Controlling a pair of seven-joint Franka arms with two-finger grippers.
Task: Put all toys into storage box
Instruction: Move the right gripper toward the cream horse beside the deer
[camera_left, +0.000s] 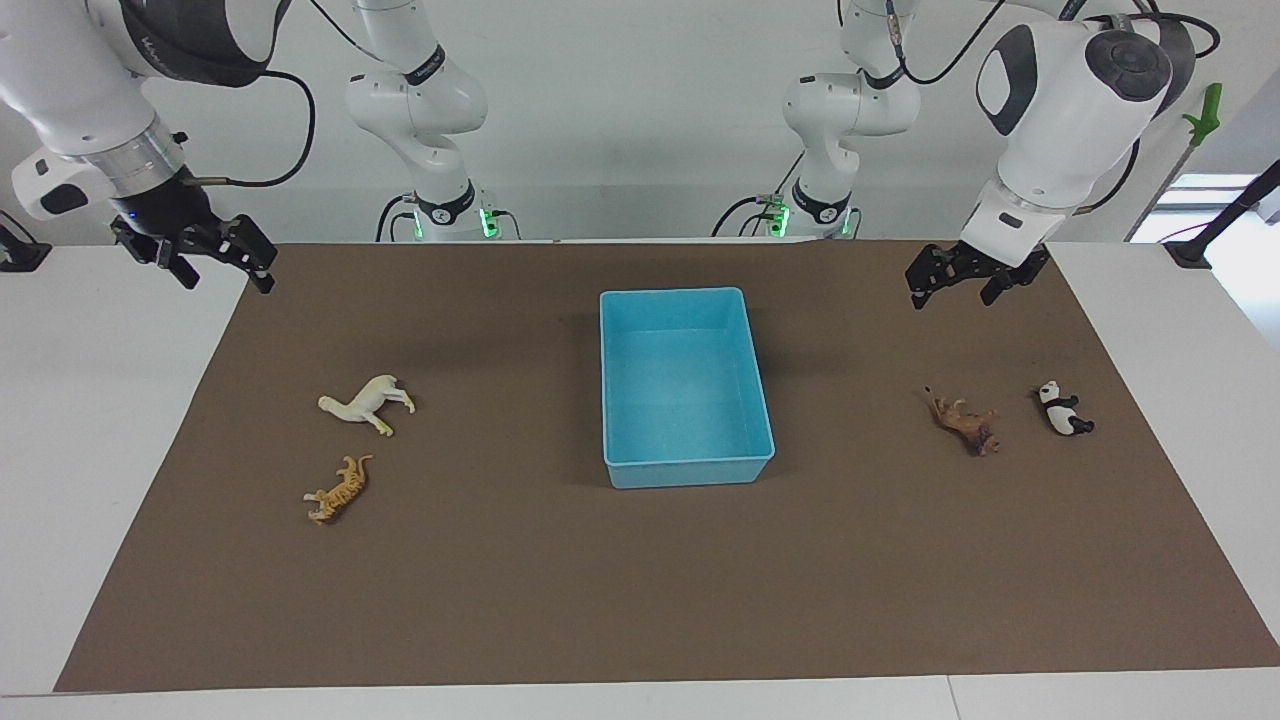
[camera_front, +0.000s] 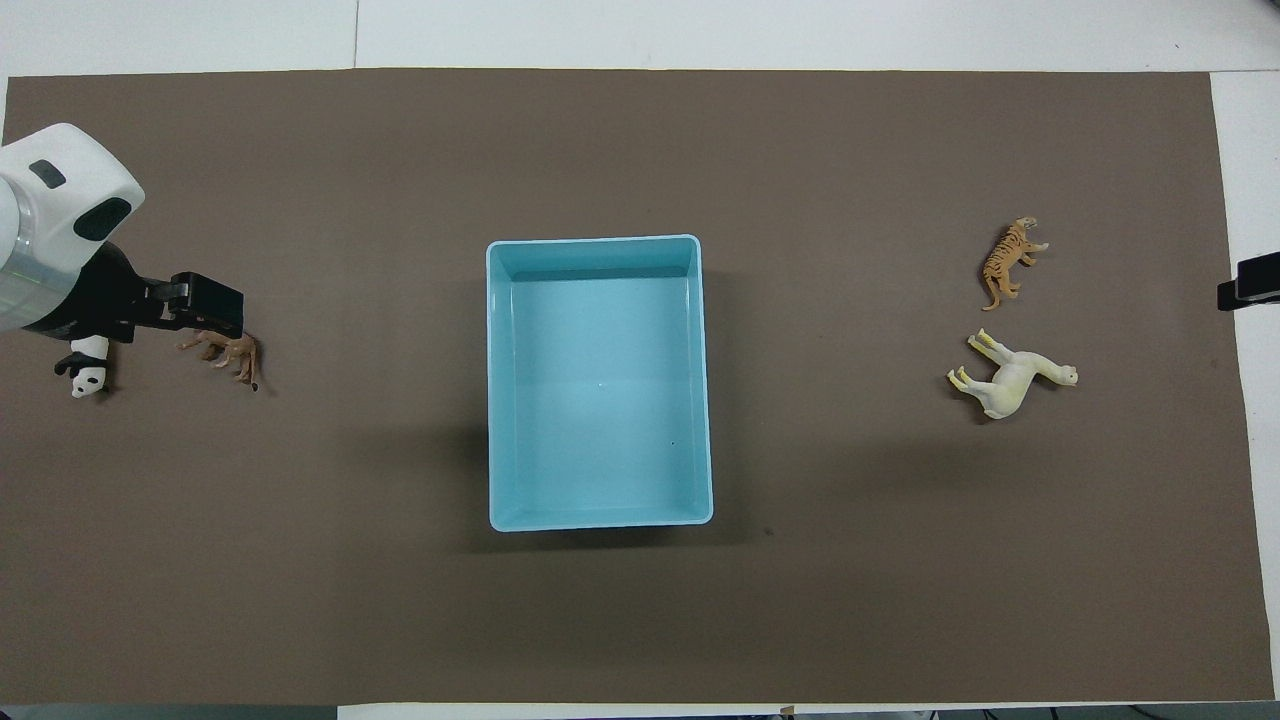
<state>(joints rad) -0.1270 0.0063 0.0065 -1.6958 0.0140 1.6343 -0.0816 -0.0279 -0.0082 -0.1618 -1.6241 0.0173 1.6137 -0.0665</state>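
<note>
Facing view shows the blue box (camera_left: 686, 385) at the centre of the frame, on the brown mat (camera_left: 500, 580), with nothing in it. All four toys lie on their sides on the mat, so the task is at its very start and no toy is picked yet.

At the left of that frame lie the horse (camera_left: 367, 403) and, just below it, the tiger (camera_left: 338, 489). At the right lie the lion (camera_left: 965, 423) and the panda (camera_left: 1063, 409), close together but apart. In the overhead view the sides swap: lion (camera_front: 225, 352) and panda (camera_front: 88, 368) at the left edge, tiger (camera_front: 1008, 260) and horse (camera_front: 1012, 376) at the right, the box (camera_front: 600, 250) in the middle.

The left gripper (camera_left: 962, 275) hangs in the air at the upper right of the facing frame, above the lion and panda, its fingers apart and holding nothing. From overhead it (camera_front: 205, 306) partly covers both toys, yet the facing view shows it well clear of them. The right gripper (camera_left: 205, 258) hovers at the upper left over the mat's edge, fingers apart, also empty; overhead only a dark tip (camera_front: 1250, 283) shows at the right edge.

My reading is that the first reach is about to begin, most likely the left arm going down to the lion or panda. That calls for lowering with the fingers set across the toy's narrow body, then a lift high enough to clear the box wall.
</note>
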